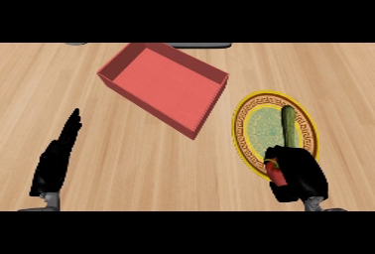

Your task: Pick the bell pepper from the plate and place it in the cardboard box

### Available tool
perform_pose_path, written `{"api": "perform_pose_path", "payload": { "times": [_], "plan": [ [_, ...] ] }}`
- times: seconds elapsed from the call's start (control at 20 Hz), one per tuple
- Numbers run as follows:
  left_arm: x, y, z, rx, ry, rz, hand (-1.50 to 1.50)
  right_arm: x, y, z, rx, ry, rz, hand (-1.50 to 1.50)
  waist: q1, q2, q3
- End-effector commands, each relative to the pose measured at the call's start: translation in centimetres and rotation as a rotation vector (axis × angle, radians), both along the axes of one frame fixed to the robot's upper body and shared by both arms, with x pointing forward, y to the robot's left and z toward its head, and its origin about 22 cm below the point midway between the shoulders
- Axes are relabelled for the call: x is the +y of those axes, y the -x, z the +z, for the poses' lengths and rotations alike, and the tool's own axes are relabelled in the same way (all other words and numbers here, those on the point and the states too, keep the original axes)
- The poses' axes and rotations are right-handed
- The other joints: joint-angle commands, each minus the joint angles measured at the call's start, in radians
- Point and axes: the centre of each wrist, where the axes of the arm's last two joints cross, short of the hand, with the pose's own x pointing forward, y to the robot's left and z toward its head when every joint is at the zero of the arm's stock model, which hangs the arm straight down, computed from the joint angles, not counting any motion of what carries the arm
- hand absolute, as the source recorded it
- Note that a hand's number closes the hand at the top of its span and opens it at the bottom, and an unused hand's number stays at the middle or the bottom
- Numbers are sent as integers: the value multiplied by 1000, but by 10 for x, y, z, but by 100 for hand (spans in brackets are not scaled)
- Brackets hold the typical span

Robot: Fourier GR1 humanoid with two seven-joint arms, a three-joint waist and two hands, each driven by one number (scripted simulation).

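Nearest, the right hand (300, 176) is clenched round the red bell pepper (274, 171) at the near rim of the plate (239, 124), apparently to lift it; the left hand (55, 161) rests with fingers straight, at the left over the surface (110, 158); a long green vegetable (289, 126) lies on the plate; beyond, the red box (164, 87) sits open-topped, ready to take the pepper.
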Motion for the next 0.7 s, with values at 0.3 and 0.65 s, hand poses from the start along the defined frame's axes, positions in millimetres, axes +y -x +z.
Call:
{"api": "perform_pose_path", "payload": {
  "times": [0.3, 0.65],
  "plan": [
    [-2, -6, 17, -9, -6, -3, 0, -9, -48, 24, -195, 5, 33, 150, 9, 1, 0],
    [-22, -20, 15, -17, 2, -71, 0, -31, -161, 82, -176, 3, 130, 150, 73, 22, 2]
  ]
}}
